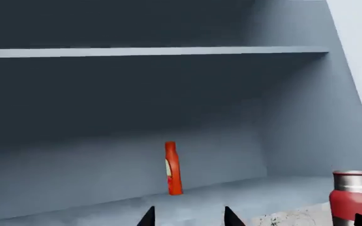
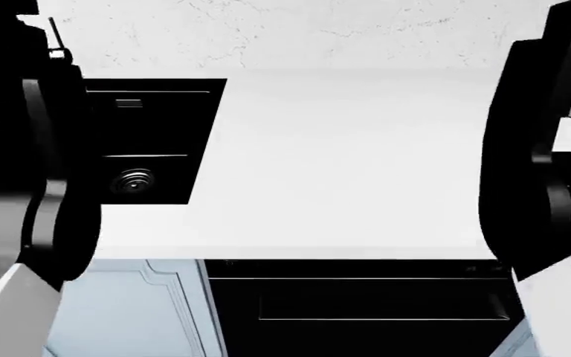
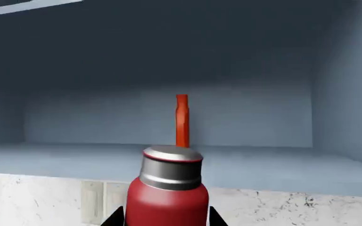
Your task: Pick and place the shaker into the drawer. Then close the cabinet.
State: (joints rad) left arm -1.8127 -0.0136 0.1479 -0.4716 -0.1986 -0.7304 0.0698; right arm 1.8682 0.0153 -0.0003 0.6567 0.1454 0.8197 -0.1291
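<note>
Pale blue-grey cabinet shelves (image 1: 149, 51) fill both wrist views, with a tall skinny orange bottle (image 1: 173, 168) standing at the back of the lower one, and down below the head view shows a white counter (image 2: 365, 163) with a dark sink (image 2: 146, 149) at its left. So the shaker (image 3: 168, 188), red with a silver cap, is sitting upright right between the right pincer (image 3: 163, 217) tips, which look clamped on its body, held up in front of the open shelf and apart from everything else. It also peeks into the left wrist view at the edge. The left pincer (image 1: 189, 216) has nothing in it, tips spread apart. The drawer itself I can't really make out, maybe that dark opening (image 2: 365, 305) under the counter edge. My take: this is the carry step, so keep the shaker vertical, don't loosen the squeeze, swing it down away from the shelf lip and get well over the drawer before letting go, low enough that it won't topple.
</note>
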